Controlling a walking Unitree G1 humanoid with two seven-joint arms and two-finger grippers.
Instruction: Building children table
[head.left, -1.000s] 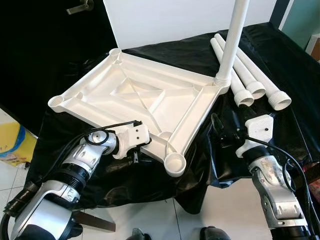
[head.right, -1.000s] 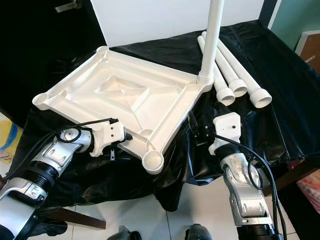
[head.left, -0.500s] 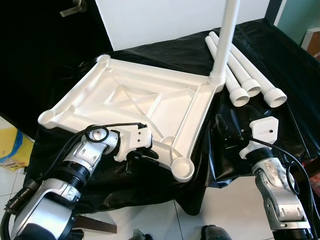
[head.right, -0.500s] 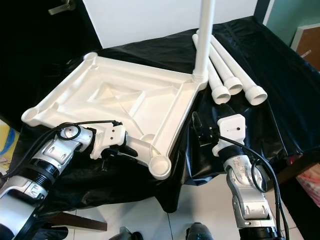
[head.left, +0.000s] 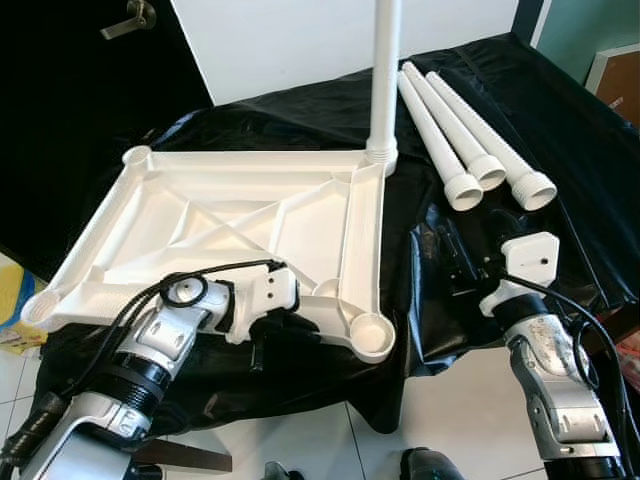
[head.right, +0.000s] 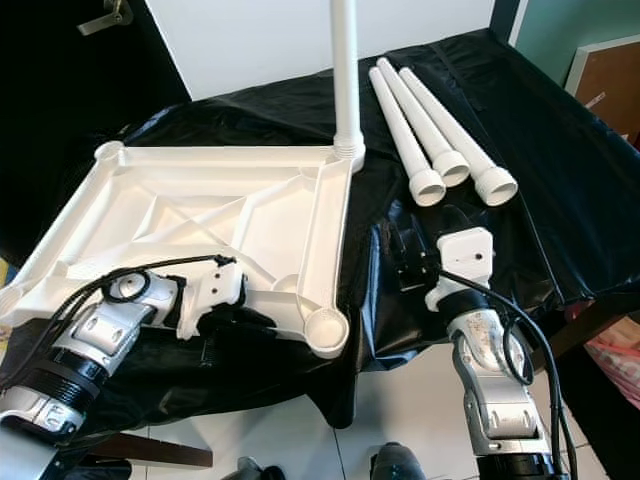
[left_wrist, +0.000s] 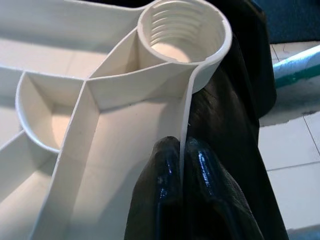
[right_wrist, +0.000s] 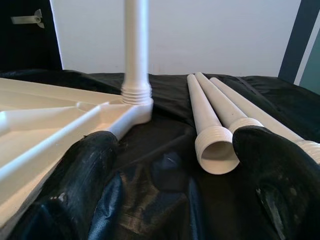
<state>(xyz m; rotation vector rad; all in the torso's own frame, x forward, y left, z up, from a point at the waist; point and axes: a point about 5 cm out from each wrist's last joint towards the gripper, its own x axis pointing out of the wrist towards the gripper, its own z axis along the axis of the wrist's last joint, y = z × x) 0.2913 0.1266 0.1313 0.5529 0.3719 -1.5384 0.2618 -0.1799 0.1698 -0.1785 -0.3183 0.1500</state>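
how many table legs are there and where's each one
4. One leg stands upright, screwed into the far corner socket of the upturned tabletop. Three loose legs lie side by side on the black cloth to its right.

A crinkled black sheet (head.left: 300, 120) drapes the bench before me. Behind it stands a white wall (head.left: 290, 40) beside a dark door with a metal handle (head.left: 128, 16). White floor tiles (head.left: 470, 400) lie below.

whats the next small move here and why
Probably keep turning the tabletop with the left end effector. The left end effector already pinches the tabletop's rim near an empty threaded socket, and only one leg is mounted.
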